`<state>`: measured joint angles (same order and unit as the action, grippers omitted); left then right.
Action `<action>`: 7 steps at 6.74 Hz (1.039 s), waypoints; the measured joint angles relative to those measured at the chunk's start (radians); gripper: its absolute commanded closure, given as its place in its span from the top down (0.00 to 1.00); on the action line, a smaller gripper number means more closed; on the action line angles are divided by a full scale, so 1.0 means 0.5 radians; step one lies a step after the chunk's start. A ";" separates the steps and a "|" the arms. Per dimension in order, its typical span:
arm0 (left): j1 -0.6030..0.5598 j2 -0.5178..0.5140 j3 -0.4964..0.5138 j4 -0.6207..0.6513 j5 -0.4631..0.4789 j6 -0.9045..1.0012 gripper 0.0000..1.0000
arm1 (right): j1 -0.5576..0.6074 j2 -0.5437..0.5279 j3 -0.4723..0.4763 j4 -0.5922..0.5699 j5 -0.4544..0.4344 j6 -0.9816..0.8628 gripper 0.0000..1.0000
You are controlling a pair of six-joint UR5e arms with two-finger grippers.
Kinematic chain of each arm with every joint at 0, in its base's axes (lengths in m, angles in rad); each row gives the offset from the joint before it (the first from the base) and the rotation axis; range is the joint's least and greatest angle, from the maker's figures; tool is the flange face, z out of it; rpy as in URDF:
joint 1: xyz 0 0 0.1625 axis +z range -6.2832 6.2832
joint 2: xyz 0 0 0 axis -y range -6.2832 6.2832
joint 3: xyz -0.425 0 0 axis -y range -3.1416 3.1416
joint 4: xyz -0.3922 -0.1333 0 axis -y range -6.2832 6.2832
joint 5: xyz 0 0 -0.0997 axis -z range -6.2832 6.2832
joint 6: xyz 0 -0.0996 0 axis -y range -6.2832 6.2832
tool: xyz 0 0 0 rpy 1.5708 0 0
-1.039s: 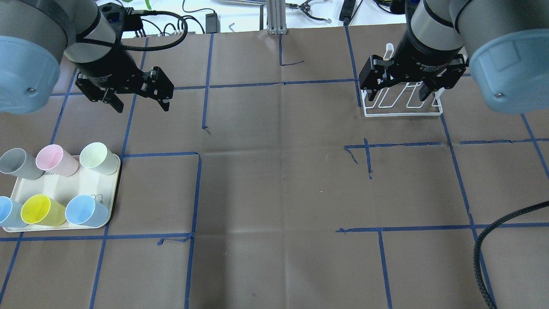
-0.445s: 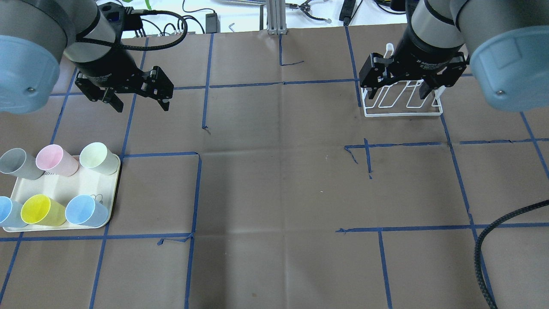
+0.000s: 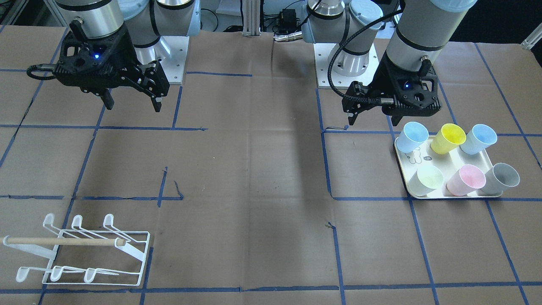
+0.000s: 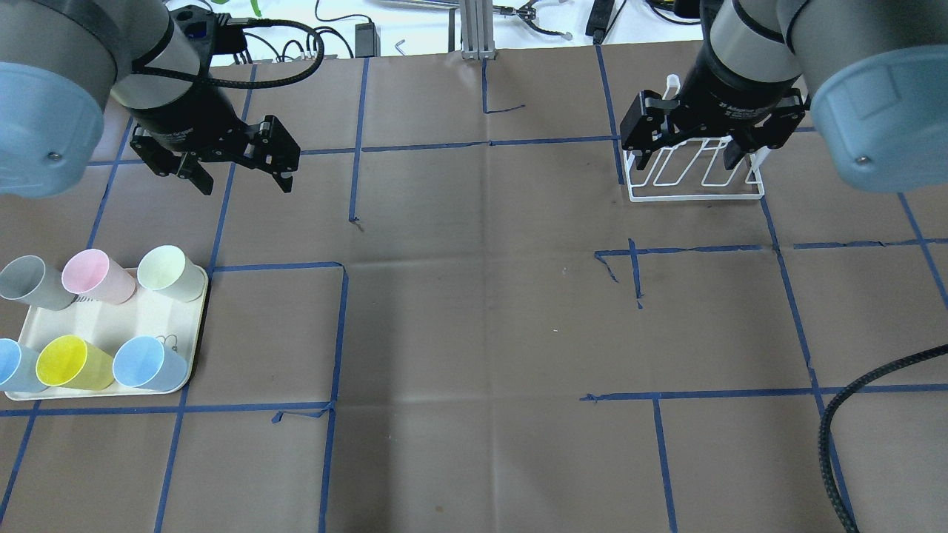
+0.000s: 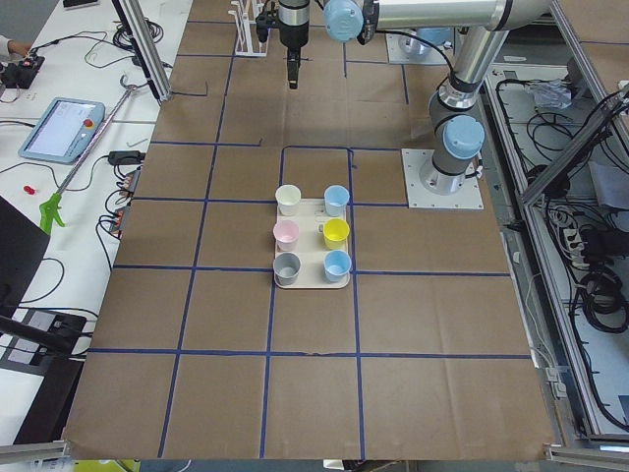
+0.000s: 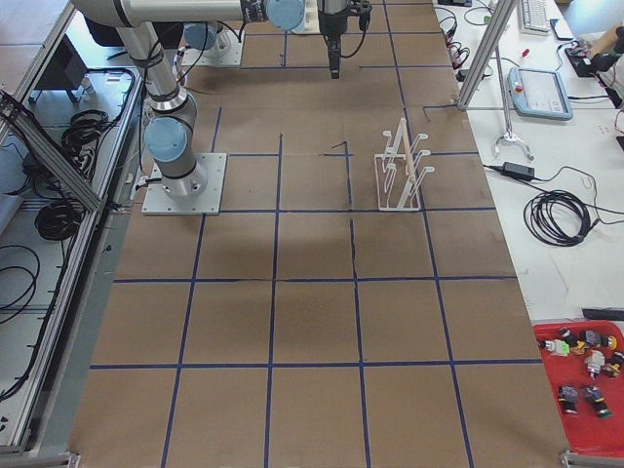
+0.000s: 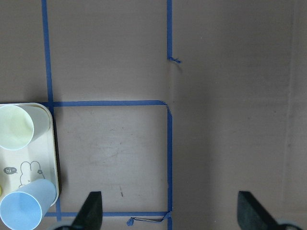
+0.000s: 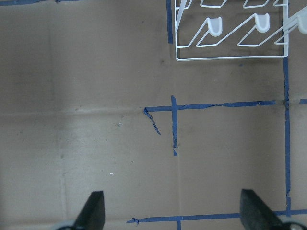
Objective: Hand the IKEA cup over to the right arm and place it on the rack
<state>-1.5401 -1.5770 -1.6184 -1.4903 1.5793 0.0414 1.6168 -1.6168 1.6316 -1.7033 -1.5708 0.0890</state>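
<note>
Several plastic cups stand on a cream tray (image 4: pixel 111 326) at the near left: grey (image 4: pixel 29 281), pink (image 4: pixel 92 275), pale green (image 4: pixel 167 272), yellow (image 4: pixel 70 363) and two blue (image 4: pixel 148 363). My left gripper (image 4: pixel 244 183) is open and empty, hovering beyond the tray and apart from the cups. The left wrist view shows the pale green cup (image 7: pixel 17 127) and a blue cup (image 7: pixel 26 211) at its left edge. The white wire rack (image 4: pixel 696 178) with a wooden dowel (image 3: pixel 63 241) stands at the far right. My right gripper (image 4: pixel 689 164) is open and empty, above the table short of the rack.
Brown paper with blue tape lines covers the table (image 4: pixel 481 296). A black cable (image 4: pixel 852 414) loops in at the near right. Cables and tools lie beyond the far edge. The rack's front shows at the top of the right wrist view (image 8: pixel 230 43).
My right gripper has not moved. The left gripper and the cups have not moved.
</note>
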 measured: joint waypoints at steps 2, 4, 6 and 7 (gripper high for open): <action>0.000 0.000 0.000 -0.001 -0.001 0.000 1.00 | 0.000 0.001 0.020 -0.116 0.026 -0.003 1.00; 0.017 0.000 0.002 0.000 0.000 0.011 1.00 | 0.002 0.007 0.102 -0.469 0.189 0.005 1.00; 0.111 -0.001 0.007 0.003 0.002 0.124 1.00 | 0.009 0.006 0.330 -1.065 0.346 0.049 1.00; 0.252 -0.003 0.015 0.004 -0.005 0.239 1.00 | 0.011 -0.001 0.450 -1.349 0.439 0.186 1.00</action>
<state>-1.4143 -1.5785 -1.6110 -1.4882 1.5770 0.1611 1.6223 -1.6173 1.8567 -2.3778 -1.3511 0.1819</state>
